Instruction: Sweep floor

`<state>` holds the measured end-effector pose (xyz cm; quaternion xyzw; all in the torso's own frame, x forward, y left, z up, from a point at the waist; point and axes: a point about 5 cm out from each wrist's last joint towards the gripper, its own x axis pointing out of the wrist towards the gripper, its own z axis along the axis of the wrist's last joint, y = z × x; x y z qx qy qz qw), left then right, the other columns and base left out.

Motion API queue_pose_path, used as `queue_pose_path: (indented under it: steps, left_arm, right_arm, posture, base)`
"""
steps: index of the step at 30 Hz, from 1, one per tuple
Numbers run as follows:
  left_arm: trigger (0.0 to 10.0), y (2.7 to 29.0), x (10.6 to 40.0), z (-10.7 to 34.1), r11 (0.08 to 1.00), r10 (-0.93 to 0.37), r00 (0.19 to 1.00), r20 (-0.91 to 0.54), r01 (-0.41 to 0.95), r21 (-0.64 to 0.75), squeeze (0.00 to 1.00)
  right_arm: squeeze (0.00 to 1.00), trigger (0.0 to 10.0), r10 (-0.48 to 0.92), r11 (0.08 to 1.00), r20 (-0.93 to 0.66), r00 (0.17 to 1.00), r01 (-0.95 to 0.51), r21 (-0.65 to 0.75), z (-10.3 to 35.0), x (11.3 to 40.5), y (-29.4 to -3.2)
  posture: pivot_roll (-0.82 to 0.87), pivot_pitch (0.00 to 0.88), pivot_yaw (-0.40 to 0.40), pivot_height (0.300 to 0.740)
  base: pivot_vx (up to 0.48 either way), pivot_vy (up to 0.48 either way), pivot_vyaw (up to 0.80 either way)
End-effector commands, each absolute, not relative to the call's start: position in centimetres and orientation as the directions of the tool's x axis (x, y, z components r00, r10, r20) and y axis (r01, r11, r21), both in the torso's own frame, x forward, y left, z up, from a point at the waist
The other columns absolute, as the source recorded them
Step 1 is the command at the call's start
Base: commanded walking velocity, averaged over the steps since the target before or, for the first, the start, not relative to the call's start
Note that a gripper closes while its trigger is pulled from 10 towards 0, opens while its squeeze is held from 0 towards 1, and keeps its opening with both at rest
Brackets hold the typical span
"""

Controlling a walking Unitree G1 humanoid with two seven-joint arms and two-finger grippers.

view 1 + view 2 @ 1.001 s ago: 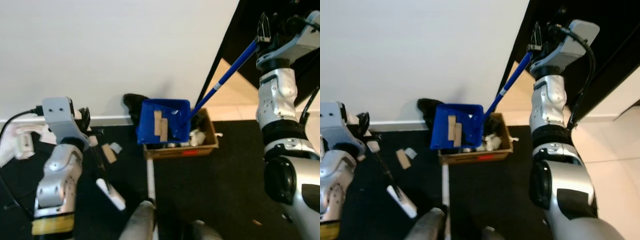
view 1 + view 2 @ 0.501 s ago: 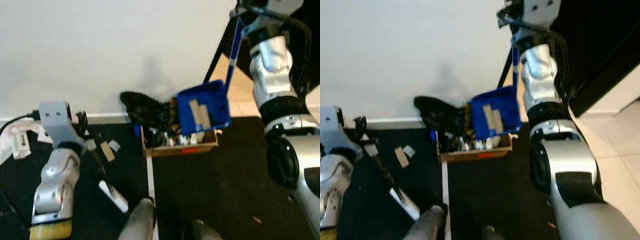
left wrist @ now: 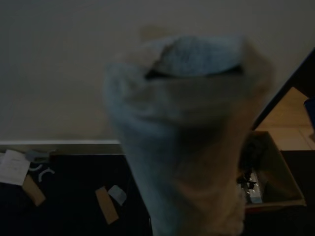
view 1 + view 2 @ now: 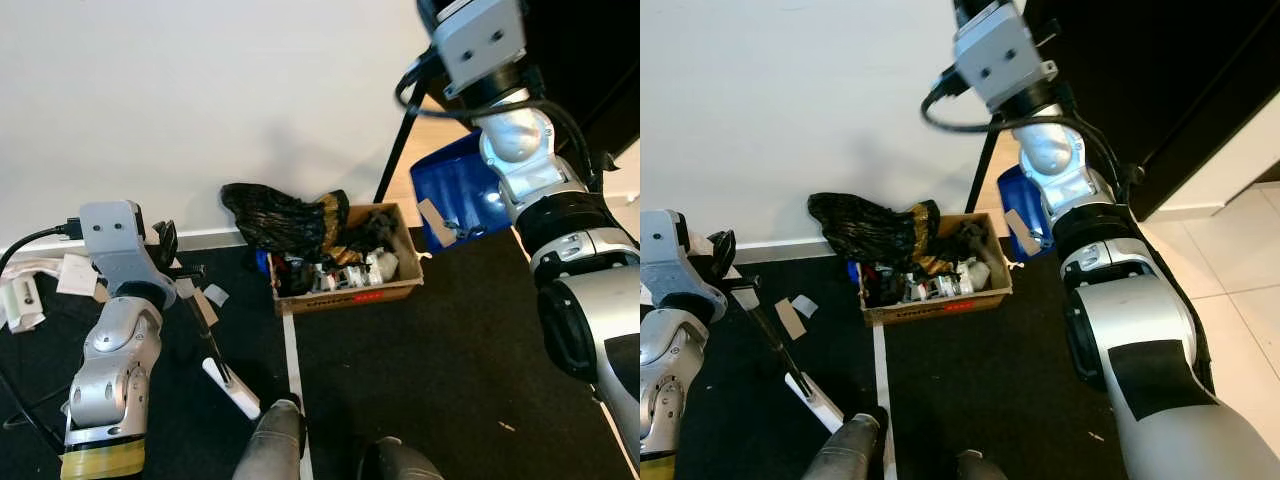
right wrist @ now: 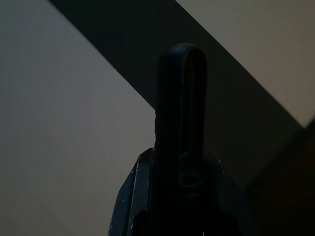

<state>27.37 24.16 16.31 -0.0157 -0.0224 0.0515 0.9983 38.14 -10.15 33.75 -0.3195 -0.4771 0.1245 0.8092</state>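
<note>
1. The blue dustpan (image 4: pixel 462 190) hangs tilted behind the right arm's wrist, to the right of the cardboard box (image 4: pixel 345 292) and above the pale floor by the dark doorway (image 4: pixel 560 60). A tan scrap (image 4: pixel 433 222) sits at its lower edge.
2. The right hand is raised high at the top of the head views; the right wrist view gives a dark rounded handle (image 5: pixel 180 123) running up between its fingers, so it is clenched on that handle.
3. The left hand (image 4: pixel 172 255) sits low near the white baseboard (image 4: pixel 215 238), and a thin dark rod (image 4: pixel 198 318) runs down from it to a white brush head (image 4: pixel 232 389) resting on the black floor (image 4: pixel 420 370). Its fingers are closed on the rod; the left wrist view is blurred by a pale shape close to the lens.
4. The cardboard box stands on the black floor against the white wall (image 4: pixel 200 100), holding mixed rubbish, with a black crumpled bag (image 4: pixel 285 218) draped over its left rim.
5. Tan and grey scraps (image 4: pixel 208 303) lie on the floor between the left hand and the box.
6. A white strip (image 4: pixel 292 365) runs along the floor from the box's front toward the robot's feet.
</note>
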Motion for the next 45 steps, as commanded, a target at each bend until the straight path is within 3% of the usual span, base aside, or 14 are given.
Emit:
queue_pose_path:
  steps: [1, 12, 21, 22, 23, 25, 31, 38, 45]
  left_arm:
    - [10.0, 23.7, 27.1, 16.1, 0.995, 0.095, 0.995, 0.042, -0.093, -0.048, 0.00]
    - [10.0, 23.6, 27.0, 16.1, 0.994, 0.098, 0.994, 0.045, -0.095, -0.053, 0.00]
    - [10.0, 23.4, 27.0, 16.0, 0.995, 0.091, 0.995, 0.043, -0.089, -0.056, 0.00]
    - [10.0, 23.3, 27.1, 15.8, 0.995, 0.086, 0.996, 0.039, -0.084, -0.054, 0.00]
    - [10.0, 23.3, 27.1, 15.8, 0.995, 0.086, 0.996, 0.039, -0.084, -0.054, 0.00]
    - [10.0, 23.1, 27.1, 15.7, 0.996, 0.078, 0.996, 0.033, -0.077, -0.050, 0.00]
    - [10.0, 22.5, 26.7, 15.1, 0.998, 0.042, 0.999, 0.004, -0.042, -0.049, 0.00]
    - [10.0, 21.3, 26.0, 13.9, 0.993, -0.006, 0.998, -0.061, -0.001, -0.115, 0.00]
    - [10.0, 21.5, 25.7, 13.7, 0.991, 0.018, 0.998, -0.064, -0.026, -0.133, 0.00]
  right_arm:
    - [0.00, 10.0, 0.589, 0.720, 0.703, 0.398, 0.136, -0.681, 35.1, 37.1, -8.4]
    - [0.00, 10.0, 0.582, 0.734, 0.742, 0.334, 0.176, -0.655, 35.2, 36.6, -7.3]
    - [0.00, 10.0, 0.483, 0.788, 0.780, 0.399, 0.192, -0.586, 34.7, 37.3, -9.3]
    - [0.00, 10.0, 0.329, 0.888, 0.797, 0.506, 0.120, -0.443, 34.3, 38.2, -11.4]
    - [0.00, 10.0, 0.329, 0.888, 0.797, 0.506, 0.120, -0.443, 34.3, 38.2, -11.4]
    - [0.00, 10.0, 0.201, 0.955, 0.775, 0.599, 0.056, -0.291, 33.0, 38.9, -13.1]
    - [0.00, 10.0, 0.083, 0.994, 0.669, 0.738, -0.017, -0.104, 28.3, 39.3, -14.5]
    - [0.00, 10.0, -0.007, 0.997, 0.563, 0.827, -0.039, 0.070, 24.0, 38.3, -15.9]
    - [0.00, 10.0, 0.072, 0.994, 0.505, 0.860, -0.102, 0.032, 20.5, 36.5, -15.8]
  posture:
    - [0.37, 0.159, -0.104, 0.740]
    - [0.38, 0.154, -0.111, 0.740]
    - [0.37, 0.151, -0.109, 0.740]
    - [0.37, 0.151, -0.108, 0.740]
    - [0.37, 0.151, -0.108, 0.740]
    - [0.36, 0.153, -0.107, 0.740]
    - [0.35, 0.169, -0.092, 0.740]
    - [0.33, 0.184, -0.084, 0.740]
    - [0.31, 0.194, -0.081, 0.740]
  base:
    - [0.000, 0.000, 0.00]
    - [0.000, 0.000, 0.00]
    - [0.000, 0.000, 0.00]
    - [0.000, 0.000, 0.00]
    - [0.000, 0.000, 0.00]
    - [0.000, 0.000, 0.00]
    - [0.000, 0.000, 0.00]
    - [0.000, 0.000, 0.00]
    - [0.000, 0.000, 0.00]
